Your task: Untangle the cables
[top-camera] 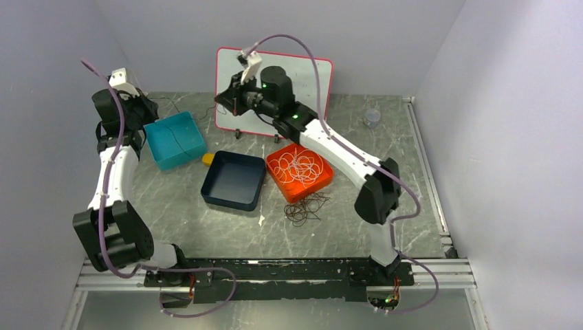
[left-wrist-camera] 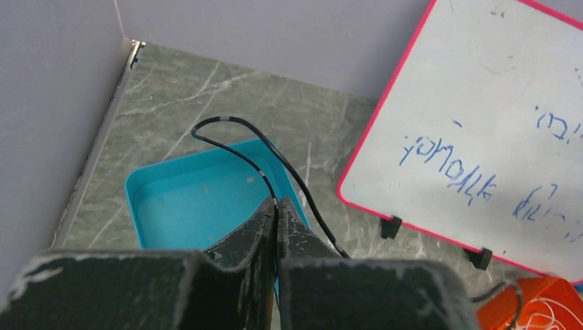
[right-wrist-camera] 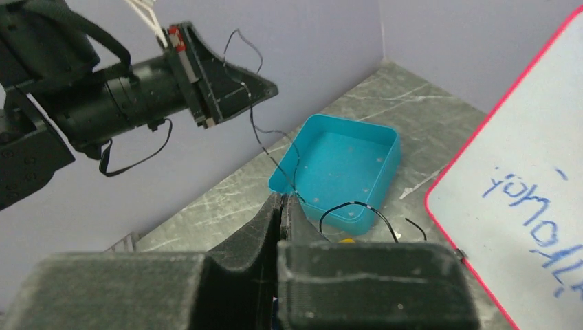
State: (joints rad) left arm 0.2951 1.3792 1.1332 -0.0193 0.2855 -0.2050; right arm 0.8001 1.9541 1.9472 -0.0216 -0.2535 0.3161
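A thin black cable (left-wrist-camera: 230, 120) stretches between my two grippers above the teal tray (left-wrist-camera: 185, 206). The left gripper (left-wrist-camera: 276, 203) is shut on one part of it, and the cable loops outward past the tray's far rim. The right gripper (right-wrist-camera: 282, 198) is shut on another part of the black cable (right-wrist-camera: 265, 141), which rises toward the left gripper (right-wrist-camera: 269, 88). From the top, the left gripper (top-camera: 152, 104) and right gripper (top-camera: 220, 100) face each other at the back. White cables (top-camera: 302, 167) lie coiled in the orange tray (top-camera: 278, 180). Dark brown cables (top-camera: 306, 206) lie on the table beside it.
A dark blue tray (top-camera: 234, 180) sits mid-table with a small yellow object (top-camera: 207, 159) at its corner. A pink-framed whiteboard (top-camera: 313, 79) stands at the back behind the right wrist. A small grey round object (top-camera: 372, 117) sits back right. Walls enclose three sides.
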